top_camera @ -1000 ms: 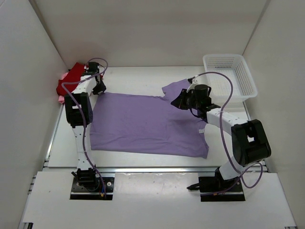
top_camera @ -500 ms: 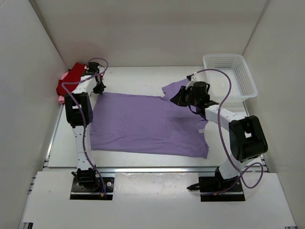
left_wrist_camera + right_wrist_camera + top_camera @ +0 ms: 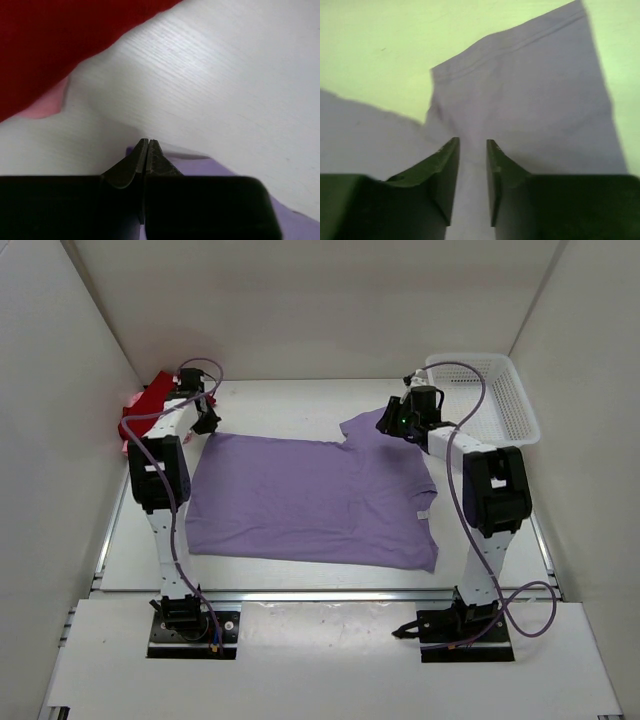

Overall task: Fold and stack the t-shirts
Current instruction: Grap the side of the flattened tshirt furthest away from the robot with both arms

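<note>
pink shirt (image 3: 46, 104): mostly under red shirt (image 3: 60, 35) | left end effector (image 3: 148, 142): grip unclear

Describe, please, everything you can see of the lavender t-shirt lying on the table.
The lavender t-shirt is plain, thin soft cloth, spread flat across the white table, its near sleeve folded in, with faint wrinkles. One short sleeve juts out at its far right, its hem double-stitched. The left hand is shut at the far-left corner; whether it pinches cloth is unclear. The right hand is open over the sleeve.
</note>
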